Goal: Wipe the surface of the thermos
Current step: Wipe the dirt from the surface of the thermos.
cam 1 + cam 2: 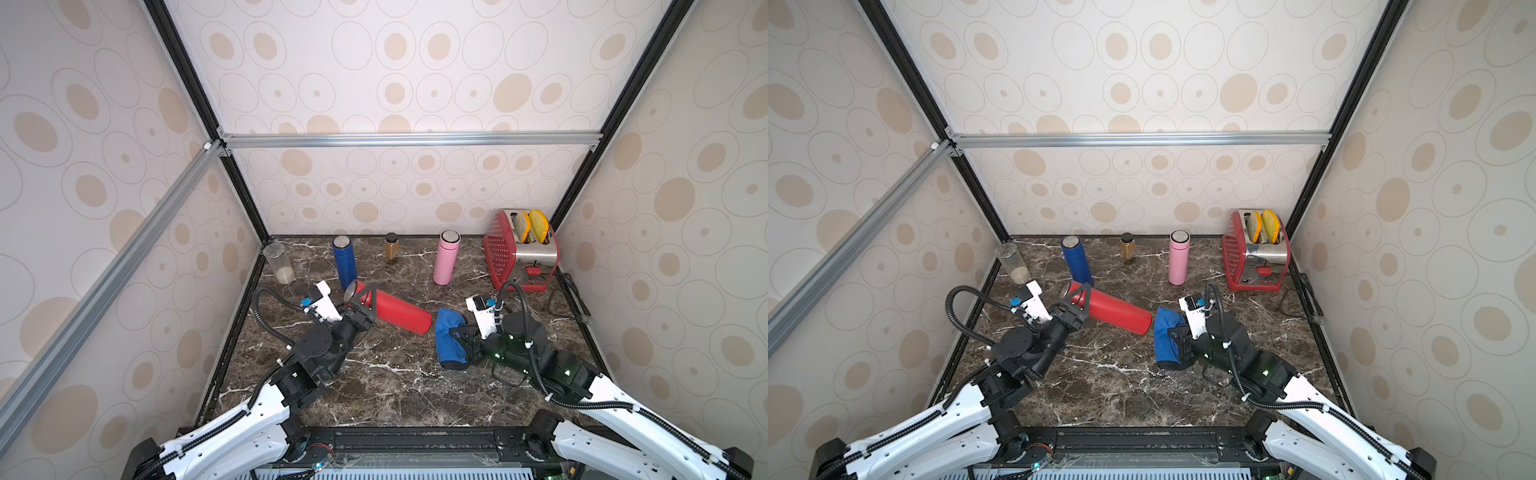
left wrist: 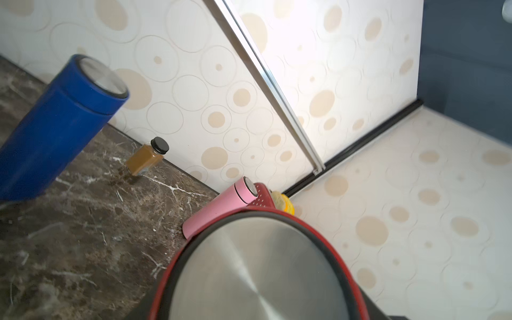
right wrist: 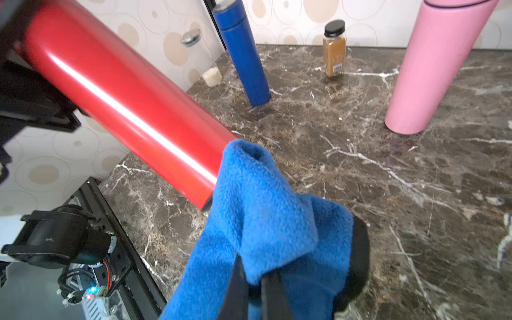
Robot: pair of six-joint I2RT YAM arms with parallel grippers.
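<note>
A red thermos lies tilted across the middle of the marble table, steel cap end raised toward the back left. My left gripper is shut on it just below the cap. That cap fills the left wrist view and hides the jaws there. My right gripper is shut on a blue cloth. The cloth's top fold sits against the thermos's lower end.
Along the back stand a clear jar, a blue thermos, a spice jar and a pink thermos. A red toaster holding bread fills the back right corner, its cable trailing along the right wall.
</note>
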